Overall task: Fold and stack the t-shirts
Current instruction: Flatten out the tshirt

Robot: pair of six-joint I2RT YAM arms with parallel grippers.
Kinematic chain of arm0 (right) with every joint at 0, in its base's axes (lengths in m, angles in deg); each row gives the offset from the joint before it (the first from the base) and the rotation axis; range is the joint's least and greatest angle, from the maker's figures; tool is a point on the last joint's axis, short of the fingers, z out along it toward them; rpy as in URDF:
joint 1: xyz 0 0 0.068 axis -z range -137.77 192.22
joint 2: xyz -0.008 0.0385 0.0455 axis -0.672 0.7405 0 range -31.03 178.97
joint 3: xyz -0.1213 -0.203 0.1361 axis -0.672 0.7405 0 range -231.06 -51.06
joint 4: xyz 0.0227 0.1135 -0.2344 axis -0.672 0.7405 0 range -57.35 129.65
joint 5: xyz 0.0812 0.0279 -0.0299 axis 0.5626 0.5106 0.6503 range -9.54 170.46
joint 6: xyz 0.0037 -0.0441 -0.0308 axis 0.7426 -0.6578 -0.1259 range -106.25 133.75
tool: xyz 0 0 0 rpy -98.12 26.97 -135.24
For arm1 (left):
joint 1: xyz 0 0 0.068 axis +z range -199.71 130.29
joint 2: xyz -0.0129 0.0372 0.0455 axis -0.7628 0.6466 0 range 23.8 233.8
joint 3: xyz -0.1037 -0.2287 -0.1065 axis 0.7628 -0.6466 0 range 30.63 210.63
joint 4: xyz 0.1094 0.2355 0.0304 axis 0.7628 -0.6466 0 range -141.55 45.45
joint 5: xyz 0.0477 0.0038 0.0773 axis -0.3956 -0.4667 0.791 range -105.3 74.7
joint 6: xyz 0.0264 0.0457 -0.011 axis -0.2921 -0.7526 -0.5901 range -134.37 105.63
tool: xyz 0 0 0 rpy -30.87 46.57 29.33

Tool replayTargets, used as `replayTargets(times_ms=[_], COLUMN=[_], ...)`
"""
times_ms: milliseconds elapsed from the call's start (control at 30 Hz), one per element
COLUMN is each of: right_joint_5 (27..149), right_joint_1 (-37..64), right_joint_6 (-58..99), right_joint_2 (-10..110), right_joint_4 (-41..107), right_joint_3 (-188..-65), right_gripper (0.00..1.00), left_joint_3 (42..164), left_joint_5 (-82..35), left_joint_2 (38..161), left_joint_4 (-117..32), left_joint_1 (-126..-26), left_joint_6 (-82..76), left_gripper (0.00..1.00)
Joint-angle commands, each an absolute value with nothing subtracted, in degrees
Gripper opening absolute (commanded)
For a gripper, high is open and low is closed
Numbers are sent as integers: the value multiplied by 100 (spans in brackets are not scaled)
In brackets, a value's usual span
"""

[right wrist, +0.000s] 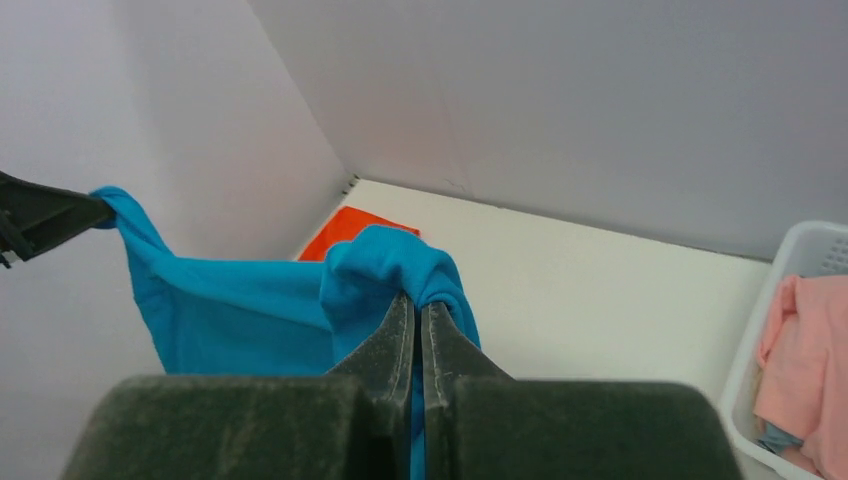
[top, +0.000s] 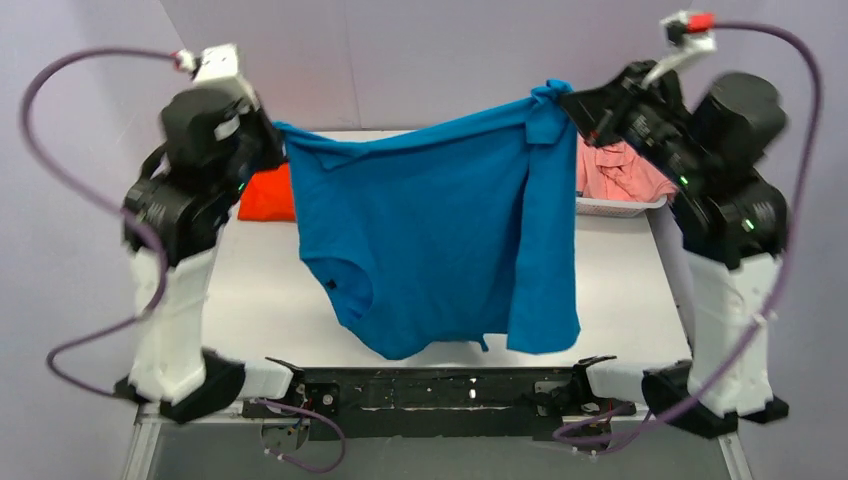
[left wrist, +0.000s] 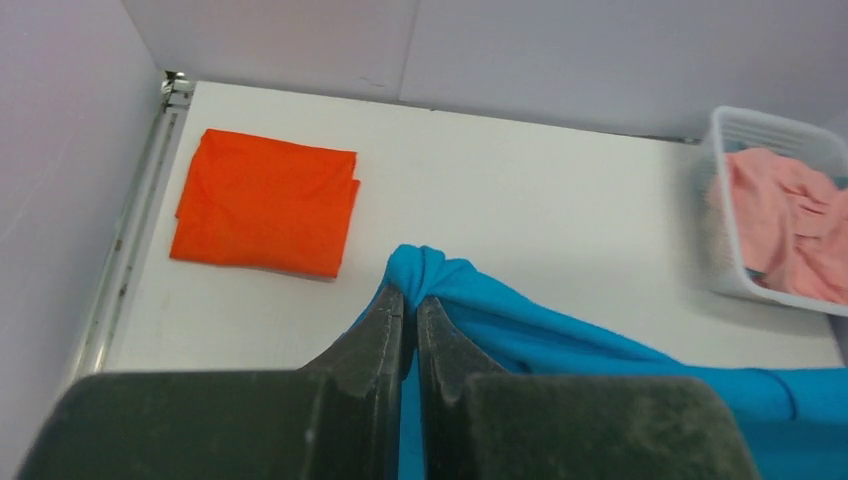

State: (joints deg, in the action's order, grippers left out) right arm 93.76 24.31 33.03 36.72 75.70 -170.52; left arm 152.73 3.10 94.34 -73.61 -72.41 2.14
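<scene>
1. Holding the blue t-shirt (top: 440, 230) up in the air between both arms: my left hand (left wrist: 411, 297) is clamped tight on one bunched corner, and my right hand (right wrist: 418, 300) is pinched closed on the other.
2. The top edge runs from hand to hand, left to right, so the shirt's long axis sits crosswise to me and sags a little in the middle.
3. The body hangs down from that line like a curtain over the table (left wrist: 540, 190). I can't tell from the top view whether the bottom hem touches it.
4. The right side isn't flat. A strip of cloth is doubled over below my right hand, and what looks like the neck opening shows low on the left.
5. The folded orange t-shirt (left wrist: 265, 200) lies in the far left corner, on my left hand's side.
6. The white basket (left wrist: 770, 125) with the pink t-shirt (left wrist: 790, 215) sits at the far right, nearer my right hand.
7. My read is that the lay-down belongs on the bare middle between those two, with both hands lowering level so the edge lands straight.
</scene>
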Motion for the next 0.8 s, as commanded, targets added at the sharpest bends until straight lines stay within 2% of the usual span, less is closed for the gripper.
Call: replayTargets(times_ms=[0,167,300,433,533,600,700,767], right_joint_5=[9202,10008,10292,10582,10781,11076,11772,11633], right_joint_1=[2772,3249,3355,3378,3379,3373,3324,3045], right_joint_6=[2832,2907,2935,2835,2631,2413,1879,1556], right_joint_2=[4802,5826,6267,5869,5305,5101,5017,4893], right_joint_4=[7100,6461,6192,5633,5392,5781,7078,7825], right_joint_3=[-17260,-18197,-19112,-18523,-17427,-16900,-16263,-15536], right_gripper=[1,1,1,1,1,1,1,1], left_joint_3=[16388,18101,17682,17820,16793,15704,13247,11538], left_joint_5=[1008,164,-129,-422,-384,-437,-505,-175], left_joint_2=[11126,12616,12269,12000,11407,10839,9538,8720], left_joint_4=[-7542,-7500,-6304,-6029,-5845,-5852,-5641,-5536], left_joint_1=[-6898,-6186,-5968,-5963,-5965,-5964,-5964,-5962], left_joint_6=[-166,296,455,300,14,-162,-229,-31], left_gripper=[0,0,0,0,0,0,0,0])
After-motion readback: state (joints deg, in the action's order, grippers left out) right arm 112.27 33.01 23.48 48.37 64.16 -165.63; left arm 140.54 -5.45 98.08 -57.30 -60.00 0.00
